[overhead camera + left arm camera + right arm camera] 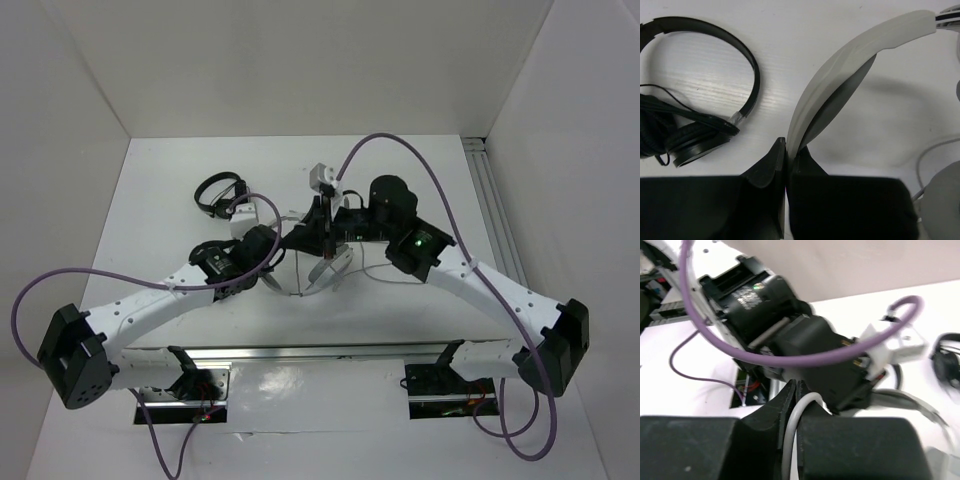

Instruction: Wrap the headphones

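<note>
**At mid-table: both grippers pinching the grey headphones**

Along the near edge of the table (150, 200), a metal rail (320, 352) is running between the two arm bases. Both arms are reaching inward from it and meeting near the middle.

Just beyond, slightly left of centre, the left gripper (786, 150) is clamping the headphones (840, 65) by the wide light-grey headband. Its jaws are standing closed on the band's edge. The band is rising from between the fingertips and arching away to the right. Lower right in that wrist view, a grey ear cup (946, 195) is lying on the table, with the thin grey cable (921, 159) curving past it.

Just to the right of the left gripper, the right gripper (796, 390) is pointing leftward at the left arm's wrist. Its jaws are sitting nearly together, pinching a loop of the cable, which is running up between the fingers and bending over to the right. From above, the headphones are largely in view below the two grippers at the table's centre, with the curved band and a grey ear cup showing.

Farther back and to the left, black headphones (700, 140) are lying flat on the table, apart from the grey pair. Over the far side, a purple lead (400, 145) is looping above the right arm.
</note>
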`<action>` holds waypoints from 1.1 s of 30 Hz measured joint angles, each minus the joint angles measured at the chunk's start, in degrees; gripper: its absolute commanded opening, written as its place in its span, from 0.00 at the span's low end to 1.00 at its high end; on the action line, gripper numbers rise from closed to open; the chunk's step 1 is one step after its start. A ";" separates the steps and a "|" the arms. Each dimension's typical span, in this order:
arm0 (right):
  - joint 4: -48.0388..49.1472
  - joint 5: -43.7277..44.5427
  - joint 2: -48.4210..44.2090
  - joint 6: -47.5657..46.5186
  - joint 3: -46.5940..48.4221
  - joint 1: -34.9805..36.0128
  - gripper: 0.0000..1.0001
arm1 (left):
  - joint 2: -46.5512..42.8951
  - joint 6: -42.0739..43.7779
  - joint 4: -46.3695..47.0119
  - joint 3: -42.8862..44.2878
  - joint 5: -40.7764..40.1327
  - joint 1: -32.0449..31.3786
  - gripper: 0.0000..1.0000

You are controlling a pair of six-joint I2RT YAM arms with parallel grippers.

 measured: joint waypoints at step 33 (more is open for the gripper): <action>-6.69 -44.94 20.94 15.28 14.38 -22.34 0.00 | 1.33 18.01 19.96 -5.66 25.09 -4.11 0.00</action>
